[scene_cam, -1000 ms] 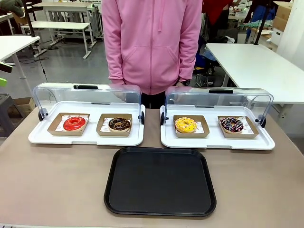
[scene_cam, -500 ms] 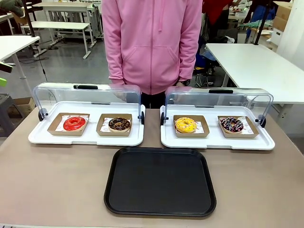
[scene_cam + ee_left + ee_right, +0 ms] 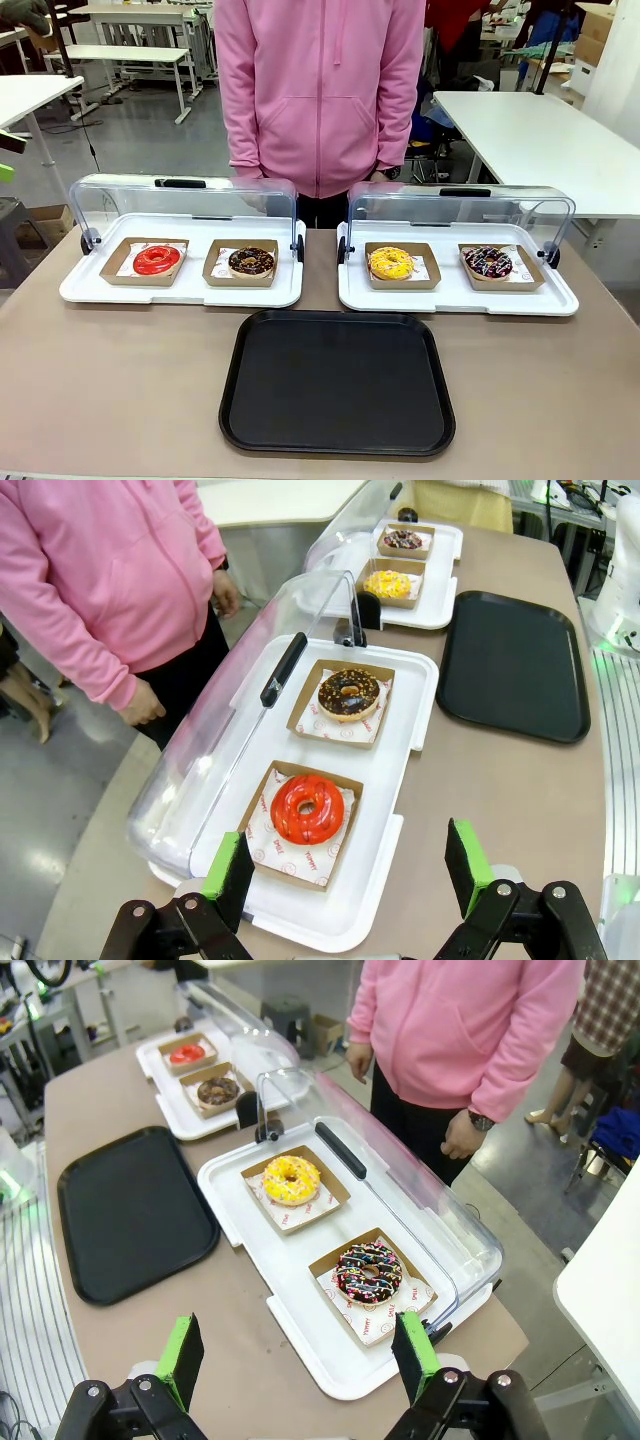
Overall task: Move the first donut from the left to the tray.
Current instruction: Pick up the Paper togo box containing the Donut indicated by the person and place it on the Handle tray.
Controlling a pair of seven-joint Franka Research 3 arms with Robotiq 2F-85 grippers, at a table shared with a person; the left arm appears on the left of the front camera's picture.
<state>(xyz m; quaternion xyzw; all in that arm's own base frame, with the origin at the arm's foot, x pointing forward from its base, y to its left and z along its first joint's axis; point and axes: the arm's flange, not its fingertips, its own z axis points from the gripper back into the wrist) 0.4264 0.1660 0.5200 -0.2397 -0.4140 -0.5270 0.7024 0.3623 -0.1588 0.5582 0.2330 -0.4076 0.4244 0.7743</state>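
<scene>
Front view: a brown worktop carries two white display trays side by side along its far edge, each with a clear lid swung up at the back; a black tray with rounded corners and a raised rim lies at the middle of the near edge, just in front of the gap between them, with nothing on it. The red glazed donut sits on a square cardboard holder at the left end of the left display tray, well apart from the black tray; a chocolate donut on its own holder lies just beside it, toward the right end of that display tray. The right display tray holds a yellow donut at its left end and a sprinkled chocolate donut at its right end. A person in a pink hoodie stands behind the far edge.

Left wrist view: the left gripper hangs above the left end of the worktop with its green-padded fingers spread wide and nothing between them; the red glazed donut lies beyond the fingertips, untouched.

Right wrist view: the right gripper hangs above the right end of the worktop, fingers likewise wide apart and gripping nothing; the sprinkled chocolate donut is the nearest donut to it; the person's hand hangs behind the raised lid.
</scene>
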